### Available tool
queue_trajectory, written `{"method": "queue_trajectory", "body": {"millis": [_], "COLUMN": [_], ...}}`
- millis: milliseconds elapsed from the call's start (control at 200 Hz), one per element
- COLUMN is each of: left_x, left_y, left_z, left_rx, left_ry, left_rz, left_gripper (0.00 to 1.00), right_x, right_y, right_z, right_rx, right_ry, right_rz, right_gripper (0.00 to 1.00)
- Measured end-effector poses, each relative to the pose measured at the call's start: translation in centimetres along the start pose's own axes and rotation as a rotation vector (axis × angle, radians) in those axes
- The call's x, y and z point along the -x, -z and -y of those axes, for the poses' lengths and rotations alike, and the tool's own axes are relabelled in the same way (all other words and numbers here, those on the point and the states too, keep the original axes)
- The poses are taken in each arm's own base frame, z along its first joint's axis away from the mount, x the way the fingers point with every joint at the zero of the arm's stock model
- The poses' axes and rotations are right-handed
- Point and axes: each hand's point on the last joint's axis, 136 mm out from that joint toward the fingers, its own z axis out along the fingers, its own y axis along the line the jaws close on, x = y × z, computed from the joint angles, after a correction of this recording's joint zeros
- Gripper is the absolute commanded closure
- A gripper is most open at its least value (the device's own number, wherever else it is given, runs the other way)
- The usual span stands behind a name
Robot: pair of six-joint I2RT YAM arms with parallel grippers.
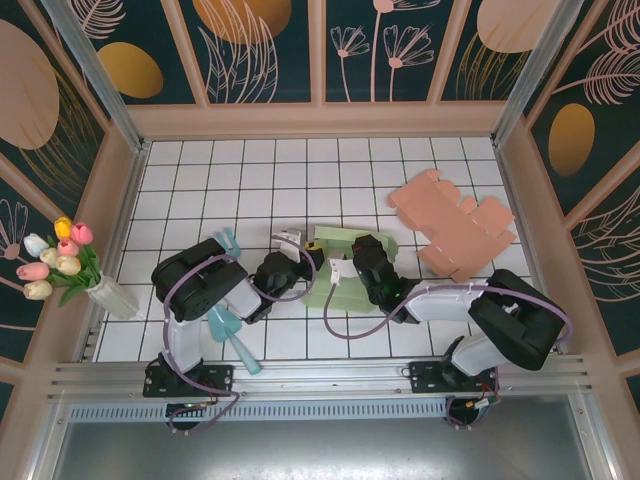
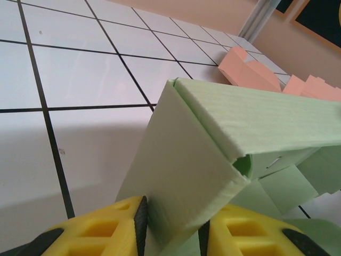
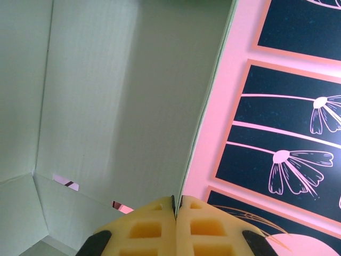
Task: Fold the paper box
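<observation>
The light green paper box (image 1: 337,240), partly folded, lies at the middle of the tiled table between both arms. My left gripper (image 1: 312,256) reaches it from the left. In the left wrist view its yellow fingers (image 2: 106,229) are closing on a folded-over wall of the box (image 2: 224,122), which passes between the pads at the left gripper (image 2: 171,213). From the right, my right gripper (image 1: 352,266) meets the box. Seen from the right wrist, the right gripper (image 3: 175,201) is shut on the thin edge of an upright green panel (image 3: 122,96).
A flat pink cardboard blank (image 1: 455,222) lies at the back right and shows beyond the green box as the pink blank (image 2: 250,72). A vase of tulips (image 1: 108,296) stands at the left wall. Teal tools (image 1: 232,335) lie by the left arm's base.
</observation>
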Motion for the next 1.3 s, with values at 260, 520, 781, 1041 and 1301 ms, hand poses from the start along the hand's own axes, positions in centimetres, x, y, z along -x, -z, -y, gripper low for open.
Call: {"method": "queue_trajectory", "body": {"millis": [260, 520, 781, 1041, 1301], "left_x": [0.4, 1.0, 1.1, 1.0, 0.9], "left_y": [-0.8, -0.8, -0.1, -0.1, -0.5], "left_z": [-0.5, -1.7, -2.9, -2.8, -2.7], "left_rx": [0.036, 0.123, 0.246, 0.253, 0.233], "left_ry": [-0.003, -0.011, -0.034, -0.078, -0.077], "left_rz": [0.025, 0.085, 0.125, 0.118, 0.107], "left_gripper": [0.77, 0.98, 1.0, 0.8, 0.64], "right_x": [0.1, 0.7, 1.8, 1.8, 1.7], "right_y": [0.1, 0.2, 0.0, 0.1, 0.2], "right_z": [-0.1, 0.5, 0.7, 0.4, 0.3], "right_rx": [0.003, -0.008, -0.002, 0.014, 0.023], "right_ry": [-0.019, -0.045, -0.069, -0.086, -0.098], "right_rz": [0.0, 0.017, 0.059, 0.061, 0.06], "right_gripper": [1.0, 1.0, 1.0, 1.0, 1.0]}}
